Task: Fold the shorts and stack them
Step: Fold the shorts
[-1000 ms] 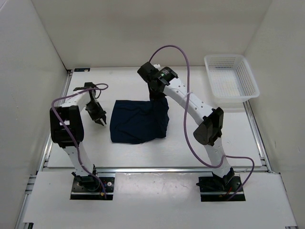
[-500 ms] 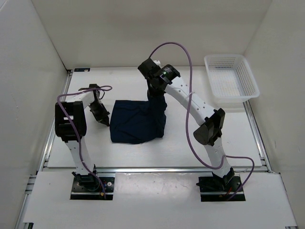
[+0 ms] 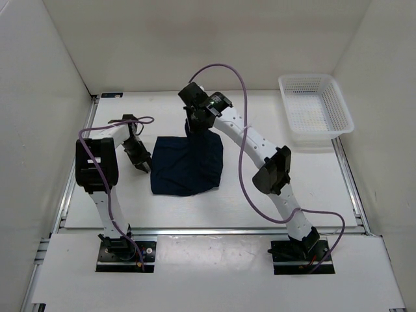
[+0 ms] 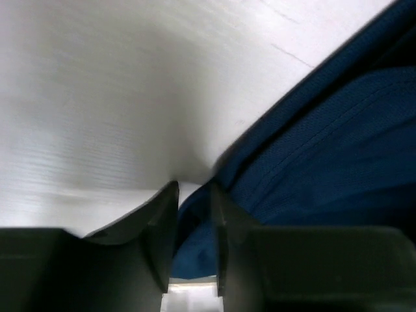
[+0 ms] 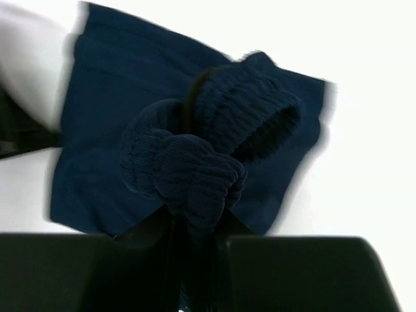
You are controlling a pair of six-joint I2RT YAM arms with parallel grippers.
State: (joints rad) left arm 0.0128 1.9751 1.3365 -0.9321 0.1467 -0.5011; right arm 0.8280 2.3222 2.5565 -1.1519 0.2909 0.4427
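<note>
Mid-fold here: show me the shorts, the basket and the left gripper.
shorts (image 3: 186,166), top external view, flat middle panel.
basket (image 3: 342,103), top external view, right rim.
left gripper (image 4: 194,195), left wrist view, between fingertips.

The middle of the table (image 3: 312,188) is taken up by the shorts (image 3: 185,170), whose far edge is blocked by the right claw (image 3: 194,127) clamped on the bunched waistband and whose left edge is crowded by the left claw (image 3: 144,166), set right against the cloth. The strip just right of the shorts is crossed by the right arm (image 3: 250,138). Bare table is left in front of the shorts and between that arm and the basket (image 3: 316,135) in the far right corner.
</note>
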